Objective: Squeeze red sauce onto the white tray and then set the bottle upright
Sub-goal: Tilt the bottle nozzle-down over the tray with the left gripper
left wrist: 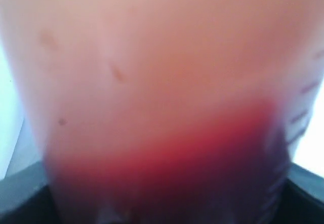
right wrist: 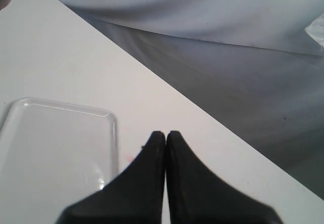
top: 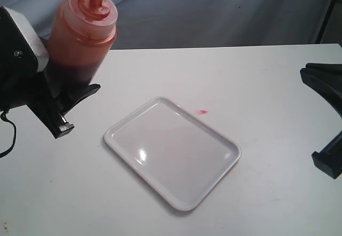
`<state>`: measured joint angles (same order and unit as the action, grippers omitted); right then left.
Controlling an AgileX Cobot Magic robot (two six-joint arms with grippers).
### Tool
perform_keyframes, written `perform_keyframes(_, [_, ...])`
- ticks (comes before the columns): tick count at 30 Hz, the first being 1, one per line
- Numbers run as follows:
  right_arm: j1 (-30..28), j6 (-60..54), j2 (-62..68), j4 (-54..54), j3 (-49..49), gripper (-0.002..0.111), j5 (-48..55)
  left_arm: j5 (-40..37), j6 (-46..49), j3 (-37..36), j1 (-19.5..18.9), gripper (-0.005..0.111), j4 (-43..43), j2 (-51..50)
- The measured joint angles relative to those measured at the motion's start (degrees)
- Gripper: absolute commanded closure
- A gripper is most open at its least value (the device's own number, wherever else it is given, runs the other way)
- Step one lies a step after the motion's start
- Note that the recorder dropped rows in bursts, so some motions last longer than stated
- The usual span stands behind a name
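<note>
Outside, the left gripper [top: 72,94] clamps the bottle [top: 83,38] low on its body, nozzle up, raised left of the empty white tray [top: 171,153]. A red smear [top: 202,111] lies on the table [top: 256,76] just beyond the far rim. At the left wrist, red sauce [left wrist: 192,158] pools at the bottle's base, so tip only once the nozzle is over the tray's middle, then squeeze gently. The right gripper [right wrist: 166,135] sits empty, jaws pressed together, well to the right of the tray.

The tray [top: 176,156] lies on the middle of the bench [top: 256,188], with a spot of sauce [top: 202,111] on the bench just beyond its far right edge. The bottle [top: 83,38] is above the bench at the far left, gripped between the left fingers [top: 83,93]. The right fingers [top: 320,78], pressed together, are at the right edge, well apart from the tray
</note>
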<state>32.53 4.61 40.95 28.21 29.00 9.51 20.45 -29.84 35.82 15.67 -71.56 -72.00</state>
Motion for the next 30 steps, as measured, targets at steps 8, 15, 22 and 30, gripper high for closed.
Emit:
perform_keyframes(8, [0.0, 0.0, 0.0, -0.08, 0.0, 0.108, 0.0, -2.51, -1.67, 0.0, 0.0, 0.107, -2.16, 0.0])
perform_keyframes(15, [0.0, 0.04, 0.0, -0.08, 0.0, 0.108, 0.0, -4.13, -1.91, 0.0, 0.0, 0.107, -3.06, 0.0])
perform_keyframes(22, [0.0, 0.04, 0.0, -0.08, 0.0, 0.108, 0.0, -4.13, -2.25, 0.0, 0.0, 0.107, -4.86, 0.0])
perform_keyframes(30, [0.0, 0.04, 0.0, -0.08, 0.0, 0.108, 0.0, -4.13, -1.52, 0.0, 0.0, 0.107, -4.95, 0.0])
